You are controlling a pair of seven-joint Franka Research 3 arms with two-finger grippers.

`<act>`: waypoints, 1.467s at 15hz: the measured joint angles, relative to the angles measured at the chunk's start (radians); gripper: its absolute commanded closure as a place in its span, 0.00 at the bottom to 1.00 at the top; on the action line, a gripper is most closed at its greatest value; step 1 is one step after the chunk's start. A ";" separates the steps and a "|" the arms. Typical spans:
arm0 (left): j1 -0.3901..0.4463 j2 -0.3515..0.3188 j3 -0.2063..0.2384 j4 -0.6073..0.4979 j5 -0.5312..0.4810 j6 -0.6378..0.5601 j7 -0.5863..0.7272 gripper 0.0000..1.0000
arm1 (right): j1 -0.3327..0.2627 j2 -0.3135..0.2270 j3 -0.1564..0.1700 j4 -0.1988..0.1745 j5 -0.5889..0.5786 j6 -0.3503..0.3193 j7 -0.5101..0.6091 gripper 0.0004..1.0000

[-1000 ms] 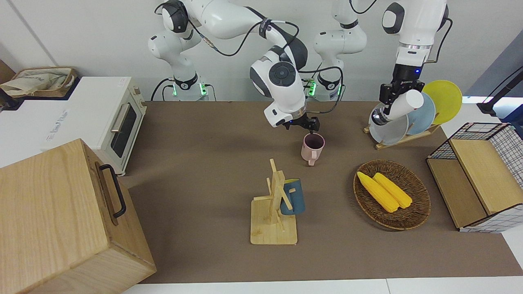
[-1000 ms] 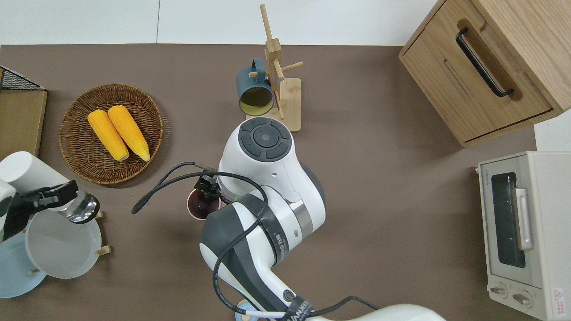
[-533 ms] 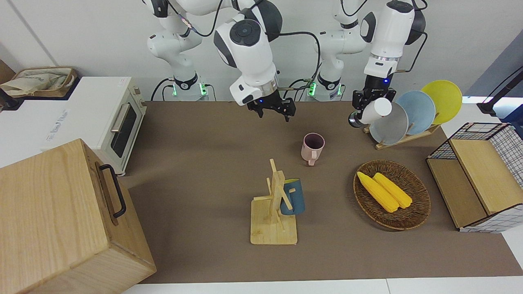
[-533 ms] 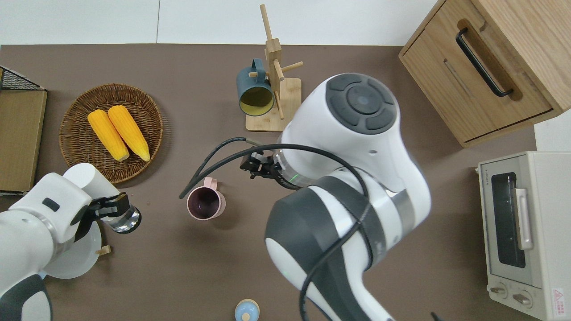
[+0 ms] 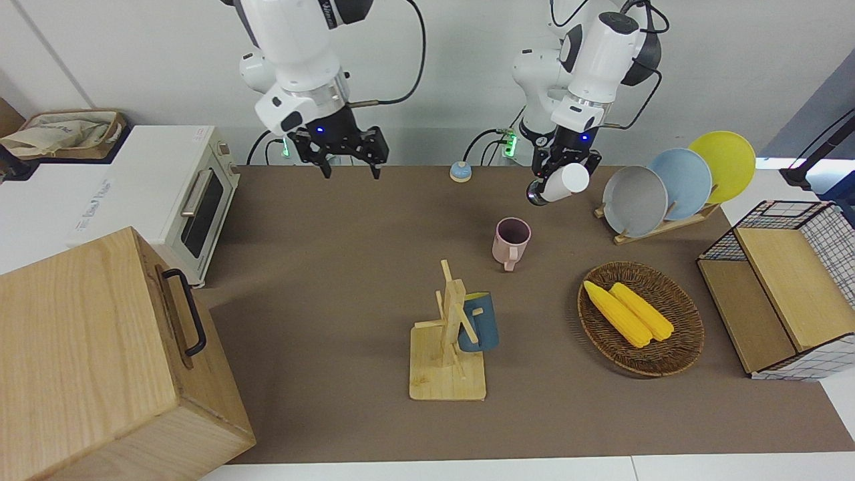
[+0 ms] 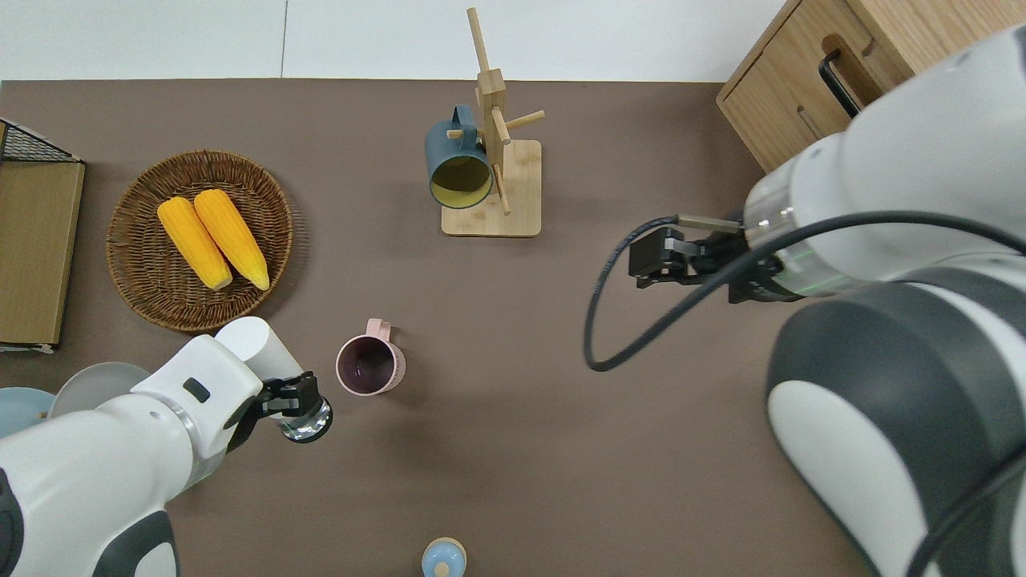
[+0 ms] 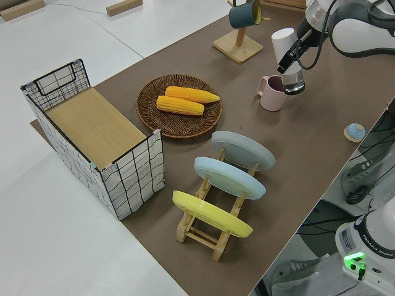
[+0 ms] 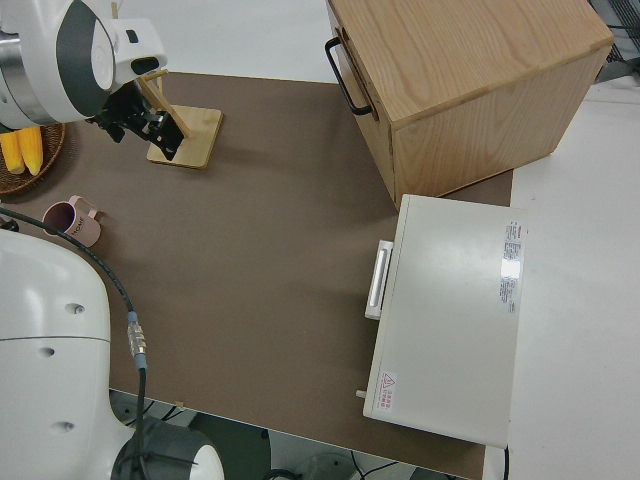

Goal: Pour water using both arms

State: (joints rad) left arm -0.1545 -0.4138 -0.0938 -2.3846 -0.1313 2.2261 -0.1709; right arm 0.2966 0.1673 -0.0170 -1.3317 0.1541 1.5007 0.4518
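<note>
- Across the brown table (image 5: 334, 267), two white arms reached out from the robots' edge; the left arm (image 5: 601, 53) and the right arm (image 5: 294, 47) were both raised.
- At the right arm's end stood a wooden box (image 5: 100, 354) with a black handle, farther from the robots than the white toaster oven (image 5: 153, 194) beside it.
- At the left arm's end sat a wire basket (image 5: 781, 280) with wooden shelves, and nearer to the robots a rack holding three plates (image 5: 668, 187), grey, blue and yellow.
- Near the wire basket lay a round wicker tray (image 6: 136, 280) with two ears of corn (image 6: 212, 236) in it.
- A wooden mug stand (image 6: 497, 160) stood toward the edge farthest from the robots, a dark blue mug (image 6: 457, 168) hanging on one peg.
- The left hand (image 6: 292, 397) was clamped on a white bottle (image 6: 252, 344), tilted with its shiny mouth end lowest, in the air just beside the pink mug.
- The pink mug (image 6: 370, 366) stood upright on the table near the middle, its handle pointing away from the robots.
- The right hand (image 5: 347, 157) hung over bare table, fingers spread apart and holding nothing.
- A small blue bell (image 5: 459, 172) sat at the robots' edge of the table.
</note>
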 measured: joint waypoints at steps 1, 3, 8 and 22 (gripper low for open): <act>-0.013 0.000 0.000 -0.008 -0.003 0.000 0.000 1.00 | -0.032 -0.018 -0.006 0.000 -0.013 -0.016 -0.056 0.01; -0.039 0.000 0.000 -0.022 -0.012 0.004 0.000 1.00 | -0.075 -0.046 -0.021 0.000 -0.036 -0.048 -0.132 0.01; -0.098 0.000 -0.001 -0.064 -0.051 0.040 0.000 1.00 | -0.149 -0.078 -0.027 -0.004 -0.111 -0.099 -0.272 0.01; -0.105 0.039 -0.028 -0.111 -0.052 0.040 -0.012 1.00 | -0.245 -0.121 -0.003 -0.063 -0.132 -0.147 -0.406 0.01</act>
State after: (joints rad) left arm -0.2599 -0.3748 -0.1219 -2.4957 -0.1835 2.2657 -0.1833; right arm 0.0517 0.0462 -0.0197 -1.3944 0.0225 1.3537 0.0457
